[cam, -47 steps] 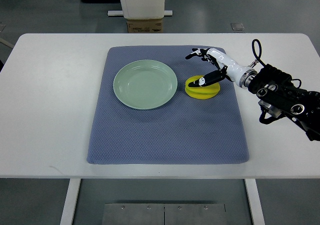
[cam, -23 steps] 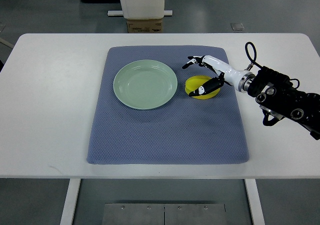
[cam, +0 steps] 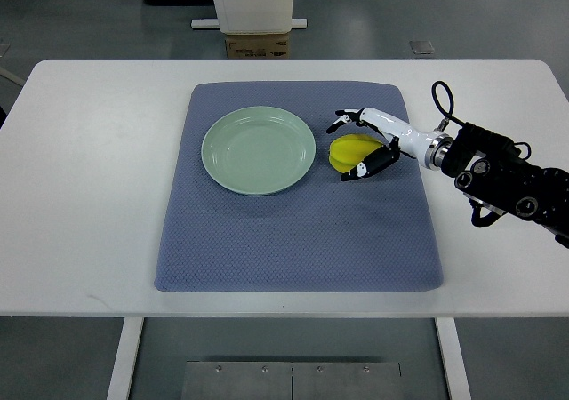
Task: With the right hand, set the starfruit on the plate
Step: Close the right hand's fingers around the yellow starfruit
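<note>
We record a yellow starfruit [cam: 348, 150] on the blue-grey mat [cam: 298, 231], just right of the empty pale green plate [cam: 258, 149], all on the white counter [cam: 80, 196]. We note the right hand [cam: 366, 144] with its fingers [cam: 354, 171] open around the fruit, not clasping it.

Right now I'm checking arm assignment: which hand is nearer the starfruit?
Right. The right hand is around the starfruit, fingers on either side of it on the mat. The left hand is not in view.
</note>
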{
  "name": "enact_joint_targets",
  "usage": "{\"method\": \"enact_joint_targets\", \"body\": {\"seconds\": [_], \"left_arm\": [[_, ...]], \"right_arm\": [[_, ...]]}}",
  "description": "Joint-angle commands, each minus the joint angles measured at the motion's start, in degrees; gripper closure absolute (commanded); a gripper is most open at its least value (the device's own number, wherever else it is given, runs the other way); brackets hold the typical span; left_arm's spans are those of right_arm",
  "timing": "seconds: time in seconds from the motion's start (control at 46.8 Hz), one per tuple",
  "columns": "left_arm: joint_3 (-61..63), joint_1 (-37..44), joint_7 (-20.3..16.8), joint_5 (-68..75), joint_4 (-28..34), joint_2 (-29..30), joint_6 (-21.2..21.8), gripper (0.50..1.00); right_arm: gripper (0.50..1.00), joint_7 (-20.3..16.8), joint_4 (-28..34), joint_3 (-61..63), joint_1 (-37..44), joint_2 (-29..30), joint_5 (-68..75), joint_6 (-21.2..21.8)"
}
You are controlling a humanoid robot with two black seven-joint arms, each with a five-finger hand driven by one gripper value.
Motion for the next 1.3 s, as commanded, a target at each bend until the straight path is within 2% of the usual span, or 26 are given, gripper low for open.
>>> {"method": "enact_joint_targets", "body": {"seconds": [0.0, 0.128, 0.32, 0.683, 0.875, 1.004, 1.11, 1.281], "left_arm": [[0.0, 0.0, 0.0, 0.0, 0.0, 0.0, 0.0, 0.500], [0.0, 0.0, 0.0, 0.0, 0.0, 0.0, 0.0, 0.500], [0.0, 0.0, 0.0, 0.0, 0.0, 0.0, 0.0, 0.500], [0.0, 0.0, 0.0, 0.0, 0.0, 0.0, 0.0, 0.500], [0.0, 0.0, -0.1, 0.0, 0.0, 0.0, 0.0, 0.500], [0.0, 0.0, 0.0, 0.0, 0.0, 0.0, 0.0, 0.500], [0.0, 0.0, 0.0, 0.0, 0.0, 0.0, 0.0, 0.500], [0.0, 0.0, 0.0, 0.0, 0.0, 0.0, 0.0, 0.500]], "right_arm": [[0.505, 0.0, -0.7, 0.0, 0.0, 0.0, 0.0, 0.0], [0.519, 0.0, -2.0, 0.1, -0.1, 0.0, 0.0, -0.1], [0.576, 0.1, -2.9, 0.0, -0.4, 0.1, 0.0, -0.1], [0.580, 0.1, -2.8, 0.0, -0.8, 0.3, 0.0, -0.2], [0.603, 0.2, -2.8, 0.0, -0.8, 0.3, 0.0, -0.2], [0.634, 0.4, -2.8, -0.2, -0.9, 0.3, 0.0, -0.2], [0.686, 1.4, -2.8, -1.0, -0.9, 0.4, 0.0, -0.2], [0.741, 1.5, -2.8, -1.1, -1.1, 0.5, 0.1, -0.2]]}}
